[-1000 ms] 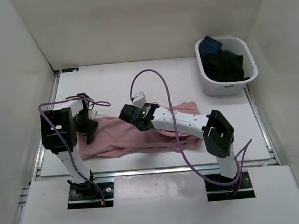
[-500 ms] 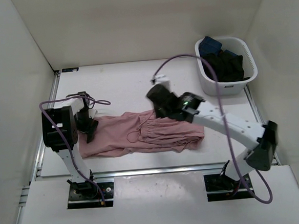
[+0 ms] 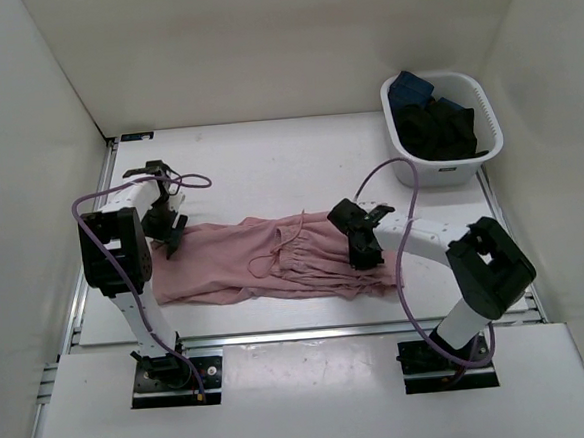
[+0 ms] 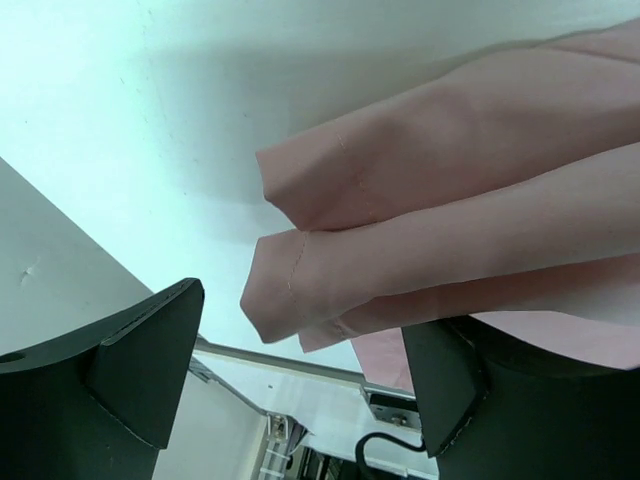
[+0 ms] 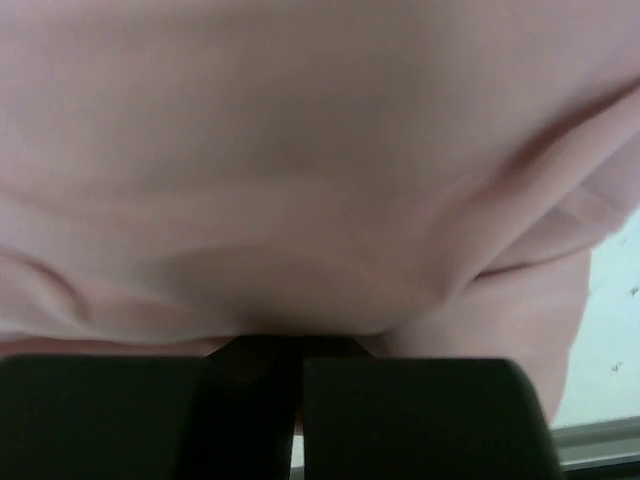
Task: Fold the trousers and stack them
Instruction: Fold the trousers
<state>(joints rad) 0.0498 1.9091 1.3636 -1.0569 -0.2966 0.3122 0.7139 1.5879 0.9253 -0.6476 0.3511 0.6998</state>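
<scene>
Trousers (image 3: 260,266) in right hand (image 3: 365,256)

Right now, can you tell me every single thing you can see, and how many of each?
trousers: one pair, dusty pink, lying across the middle of the table
basket: one, white, far right of the table
dark clothes: a pile, black, inside the basket
blue garment: one, dark blue, at the basket's far end
table: one, white, under everything
cables: two, purple, one looping off each arm
left gripper: one, black, open at the trousers' leg ends
right gripper: one, black, shut on the trousers' right end
</scene>
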